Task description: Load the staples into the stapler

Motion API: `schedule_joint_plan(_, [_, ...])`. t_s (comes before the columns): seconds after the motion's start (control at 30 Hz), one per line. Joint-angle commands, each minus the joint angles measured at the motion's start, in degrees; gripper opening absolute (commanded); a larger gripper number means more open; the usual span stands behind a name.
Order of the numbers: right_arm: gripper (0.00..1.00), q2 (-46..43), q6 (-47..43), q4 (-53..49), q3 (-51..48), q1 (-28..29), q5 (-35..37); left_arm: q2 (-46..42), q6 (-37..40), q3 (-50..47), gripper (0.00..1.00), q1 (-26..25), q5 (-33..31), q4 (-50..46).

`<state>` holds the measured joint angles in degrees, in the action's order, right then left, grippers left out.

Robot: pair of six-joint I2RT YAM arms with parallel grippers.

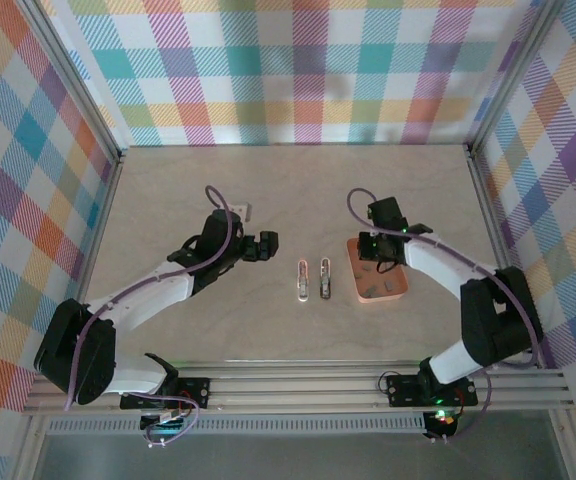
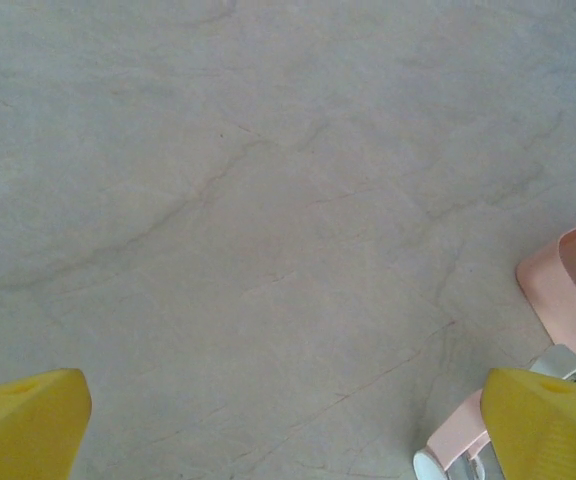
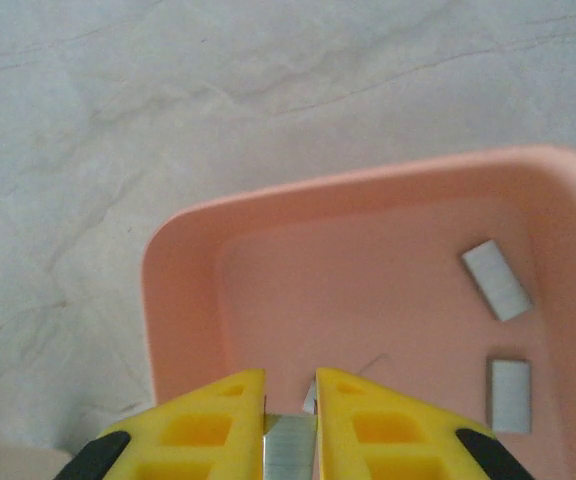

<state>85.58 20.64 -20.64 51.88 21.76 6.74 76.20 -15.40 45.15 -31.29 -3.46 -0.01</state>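
Observation:
The pink stapler (image 1: 303, 280) lies on the table between the arms, and its white-capped end (image 2: 450, 452) peeks out beside my left gripper's right finger. My left gripper (image 1: 263, 247) (image 2: 288, 435) is open, its yellow fingers far apart over bare tabletop just left of the stapler. My right gripper (image 1: 380, 250) (image 3: 290, 400) hovers over the far-left corner of the salmon tray (image 1: 400, 292) (image 3: 183, 290), shut on a grey staple strip (image 3: 288, 450). Two more staples (image 3: 496, 280) (image 3: 511, 397) lie loose on the tray floor at the right.
A small grey-white oblong piece (image 1: 325, 278) lies parallel to the stapler, between it and the tray; its metal tip (image 2: 563, 362) shows above my left gripper's right finger. The tray's rim (image 2: 568, 290) stands at the right border of the left wrist view. Plaid walls enclose the table.

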Motion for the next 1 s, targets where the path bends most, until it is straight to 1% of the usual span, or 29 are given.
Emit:
schedule_joint_plan(0.0, [0.18, -4.7, 2.0, 3.3, -2.8, 1.7, 2.6, -2.6, -1.0, -4.2, 1.0, 0.4, 0.5, 4.3])
schedule_joint_plan(0.27, [0.18, -17.5, 4.6, 6.0, -11.0, 5.9, 4.0, -6.8, -3.4, -14.2, 1.0, 0.2, 1.8, 11.1])
schedule_joint_plan(0.4, [0.18, -20.5, 5.1, 7.9, -13.4, 7.7, 3.0, -7.6, -4.9, -17.4, 1.0, 0.2, 2.4, 13.9])
schedule_joint_plan(0.53, [0.18, -20.3, 5.9, 8.4, -13.5, 11.0, 4.1, -7.8, -5.7, -19.6, 1.0, 0.2, 2.3, 15.9])
schedule_joint_plan(0.7, [0.18, -18.6, 9.3, 8.9, -13.5, 16.8, 9.0, -6.7, -5.6, -21.1, 1.0, 0.1, 2.1, 18.1])
schedule_joint_plan(0.9, [0.18, -13.9, 13.4, 9.0, -12.6, 23.7, 14.6, -5.1, -6.0, -23.6, 1.0, -0.3, 2.4, 22.0])
schedule_joint_plan(0.97, [0.17, -12.5, 14.6, 8.9, -12.1, 25.7, 15.9, -4.2, -6.0, -23.9, 1.0, -0.4, 3.4, 22.7])
